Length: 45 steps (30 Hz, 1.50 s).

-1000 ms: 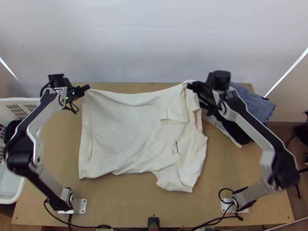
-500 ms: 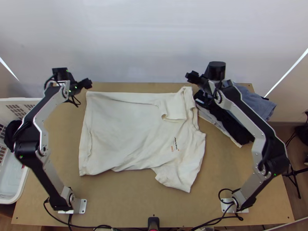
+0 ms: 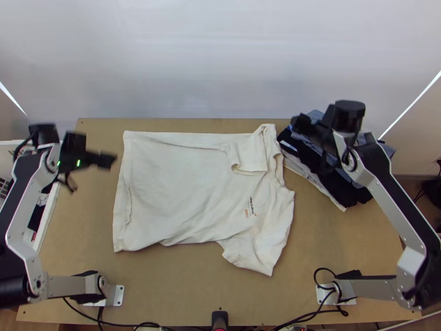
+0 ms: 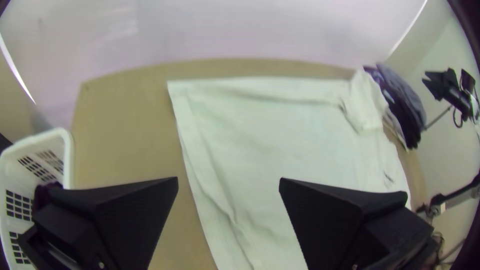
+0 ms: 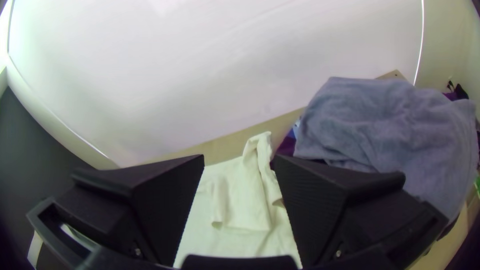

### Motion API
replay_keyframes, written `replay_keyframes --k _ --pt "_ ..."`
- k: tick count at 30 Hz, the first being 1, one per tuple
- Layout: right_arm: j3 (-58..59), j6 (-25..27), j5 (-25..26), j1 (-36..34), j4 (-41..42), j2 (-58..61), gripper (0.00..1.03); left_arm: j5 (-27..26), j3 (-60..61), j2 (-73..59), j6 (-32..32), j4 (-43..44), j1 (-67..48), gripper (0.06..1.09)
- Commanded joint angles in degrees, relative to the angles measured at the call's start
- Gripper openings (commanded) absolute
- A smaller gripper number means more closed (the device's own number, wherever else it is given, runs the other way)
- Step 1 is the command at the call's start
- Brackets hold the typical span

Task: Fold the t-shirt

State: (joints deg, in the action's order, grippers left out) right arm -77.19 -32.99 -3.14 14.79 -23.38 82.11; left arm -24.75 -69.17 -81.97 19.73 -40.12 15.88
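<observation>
The cream short-sleeved t-shirt is lying there spread out sideways on the table, slightly rumpled, one sleeve folded in over the body, the other stretched toward the near edge.

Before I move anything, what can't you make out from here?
- Basket, left wrist view: partly cut off by the edge; the left gripper covers some contents.
- T-shirt underside, top view: hidden by its upper layer.
- Clothes stack, top view: the right arm covers part.
- Chest print, left wrist view: too small to read.
</observation>
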Motion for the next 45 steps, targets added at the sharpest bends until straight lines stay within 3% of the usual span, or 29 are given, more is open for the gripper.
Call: replay_keyframes --k 1,8,15,35,37,39,43,45 --pt "7.58 -1.02 -2.31 -0.64 -4.05 -6.61 0.66 -5.31 8.52 5.6 23.34 -32.04 6.8 1.04" --pt "10.92 -2.95 -3.37 -0.46 -5.45 -8.98 0.65 -0.21 16.7 9.64 31.16 -40.3 5.48 1.04" --pt "11.89 -3.13 -3.72 -0.72 -6.16 -9.42 0.65 6.03 25.31 13.42 31.34 -39.6 1.61 1.04" --pt "17.33 -3.57 -4.6 -0.72 -6.24 -14.96 0.65 6.65 34.01 15.35 29.49 -22.46 -1.99 1.02" --pt "17.6 -3.57 -4.6 -0.72 -6.16 -15.13 0.65 6.65 34.19 15.27 29.14 -21.76 -2.26 0.93" --pt "17.51 -3.57 -4.6 -0.99 -6.07 -15.31 0.65 6.65 34.27 14.91 28.97 -21.76 -2.34 0.77" --pt "17.77 -3.48 -5.3 -2.57 -6.16 -15.92 0.65 6.65 34.27 14.39 27.56 -19.74 -2.26 0.1" --pt "18.74 -3.48 -6.36 -3.98 -6.51 -16.8 0.65 6.65 34.01 13.33 27.21 -19.3 -1.99 0.1"
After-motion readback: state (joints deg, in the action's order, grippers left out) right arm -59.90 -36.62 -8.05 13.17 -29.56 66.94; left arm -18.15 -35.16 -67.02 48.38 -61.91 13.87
